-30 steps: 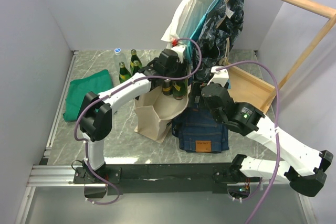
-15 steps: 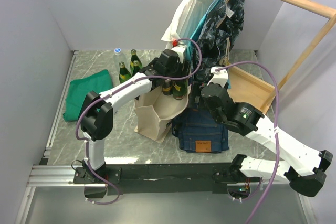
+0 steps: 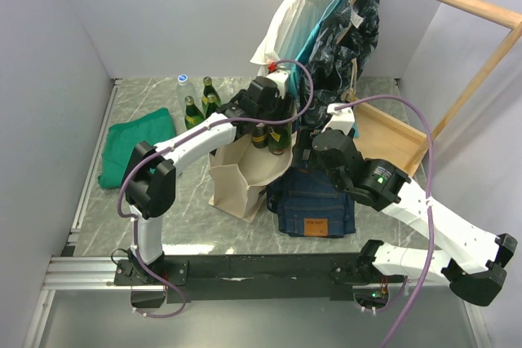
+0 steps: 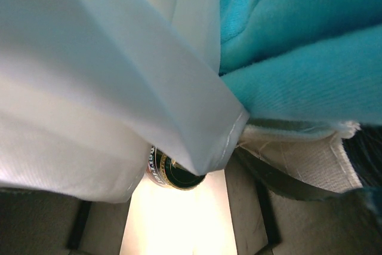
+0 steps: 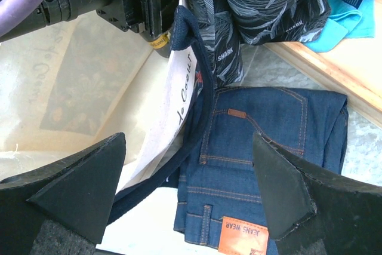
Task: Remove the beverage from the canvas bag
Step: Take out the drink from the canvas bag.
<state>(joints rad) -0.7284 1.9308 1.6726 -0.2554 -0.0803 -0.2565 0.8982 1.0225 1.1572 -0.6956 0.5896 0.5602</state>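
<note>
Glass bottle: green, gold-collared, upright in the bag mouth on the counter; we judge it heavy, rigid, slick, breakable.
Hold: we'd take the neck under the cap.
Left tool: over the bottle; cloth blinds its camera, grip we cannot tell.
Right tool: jaws wide apart, empty, beside bag.
Writing: "JEANS WEAR" on jeans; "SHARK" on dark garment.

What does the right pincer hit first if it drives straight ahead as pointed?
Likely the navy strap handle on the rim of the canvas bag, dead centre ahead of the open right pincer; the folded jeans lie beyond. Depth is unclear.
</note>
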